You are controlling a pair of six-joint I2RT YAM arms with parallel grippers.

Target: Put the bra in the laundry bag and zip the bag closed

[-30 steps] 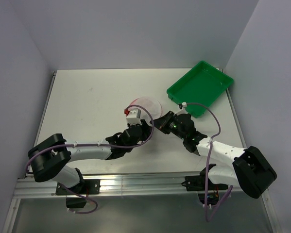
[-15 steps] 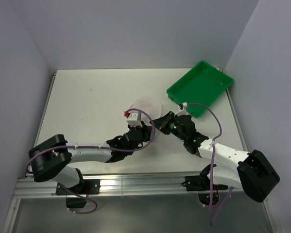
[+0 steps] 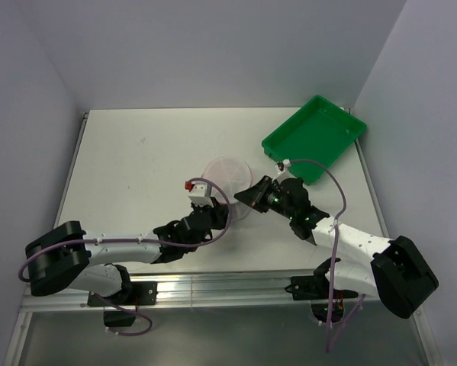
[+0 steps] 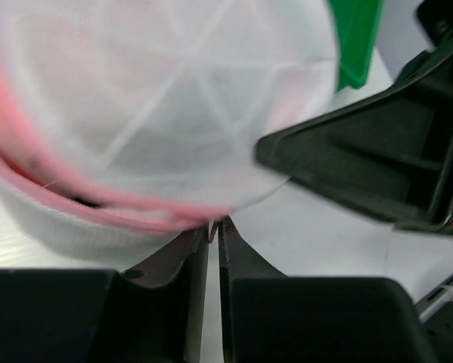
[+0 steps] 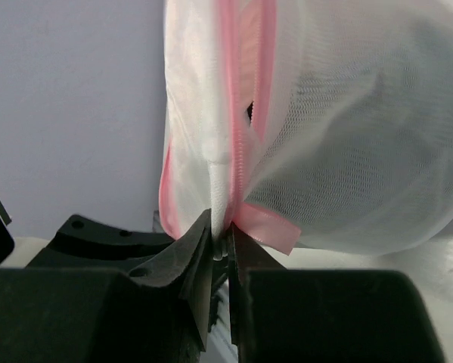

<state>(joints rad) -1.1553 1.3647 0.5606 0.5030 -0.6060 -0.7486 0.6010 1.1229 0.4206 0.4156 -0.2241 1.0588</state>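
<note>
The table (image 3: 136, 168) carries a green tray (image 3: 313, 137) at its far right corner. The bag (image 3: 228, 171) sits near mid-table, well apart from the tray. Both arms reach in from the near edge and meet at the bag, so neither is clearly the nearer.

The bag lies just beyond both sets of fingertips, on the side away from the bases. The left end effector (image 4: 213, 227) is clenched on the near edge of the pink zip rim (image 4: 97, 198), with the mesh dome bulging above it. The right end effector (image 5: 221, 246) is clamped on the rim at the bag's right side, pinching pink tape and a white strip.

In the right wrist view the zip line runs straight away from the fingertips — its long axis in line with any pull. A small dark gap (image 5: 249, 110) shows partway along it, so the zip looks not fully shut. The bra cannot be made out — whether it is inside the mesh, I cannot tell.
</note>
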